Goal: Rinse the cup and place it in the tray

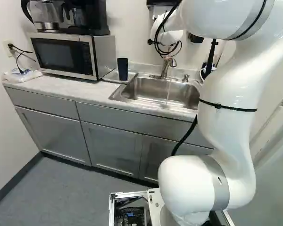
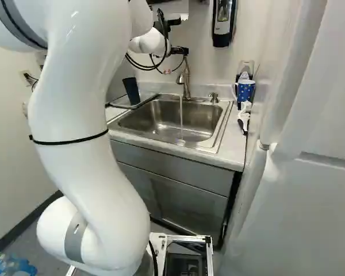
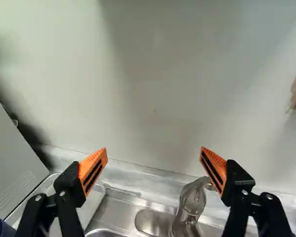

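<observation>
The gripper [image 2: 178, 52] is spread wide, with its black fingers set well apart. In the wrist view, the orange pads [image 3: 92, 170] are tilted inward toward each other, and only the pale wall [image 3: 155, 94] is framed between their tips. One finger is seen over the tray [image 3: 91, 207]; the other is seen close by the faucet [image 3: 192, 200], which is partly overlapped by its pad, and whether the two are touching cannot be told.

The dark blue cup [image 1: 122, 68] is placed in the tray, just beside the sink [image 1: 145, 88] and near the microwave [image 1: 63, 55]. In the wrist view it is only partly shown, beyond the outer side of the finger over the tray, below the tips and well outside the gap. The cup is stood upright, its wider end turned upward and its long axis kept vertical, at right angles to the tray.

A thin stream of water [image 2: 181, 118] is let down from the faucet into the sink. On the counter at the sink's other side, a blue dotted mug [image 2: 246, 91] is seen in the right base view, near the soap dispenser [image 2: 223, 23] mounted above
</observation>
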Robot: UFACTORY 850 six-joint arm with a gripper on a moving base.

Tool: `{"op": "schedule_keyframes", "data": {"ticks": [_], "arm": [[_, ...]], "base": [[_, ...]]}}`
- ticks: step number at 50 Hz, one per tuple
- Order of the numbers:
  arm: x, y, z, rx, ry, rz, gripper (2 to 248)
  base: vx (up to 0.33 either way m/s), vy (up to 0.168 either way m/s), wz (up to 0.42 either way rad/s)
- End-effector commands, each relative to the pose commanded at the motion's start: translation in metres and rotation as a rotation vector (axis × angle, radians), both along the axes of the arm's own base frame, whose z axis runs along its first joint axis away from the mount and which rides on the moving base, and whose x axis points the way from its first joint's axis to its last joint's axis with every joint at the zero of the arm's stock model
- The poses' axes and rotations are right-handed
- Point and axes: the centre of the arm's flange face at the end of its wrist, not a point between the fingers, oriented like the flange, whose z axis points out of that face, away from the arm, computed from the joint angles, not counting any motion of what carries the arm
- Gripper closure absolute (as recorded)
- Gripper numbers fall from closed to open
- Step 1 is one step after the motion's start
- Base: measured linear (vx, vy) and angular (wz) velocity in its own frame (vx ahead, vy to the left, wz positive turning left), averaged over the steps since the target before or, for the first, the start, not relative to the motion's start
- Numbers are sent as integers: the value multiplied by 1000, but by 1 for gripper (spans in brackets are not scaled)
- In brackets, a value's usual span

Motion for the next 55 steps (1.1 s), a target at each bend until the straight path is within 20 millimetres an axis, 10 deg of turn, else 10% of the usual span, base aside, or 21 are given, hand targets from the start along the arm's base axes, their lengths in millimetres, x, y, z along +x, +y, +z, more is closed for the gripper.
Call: {"op": "schedule_keyframes", "data": {"ticks": [55], "arm": [[-42, 19, -1, 6, 62, 27, 3]], "base": [[0, 0, 0]]}}
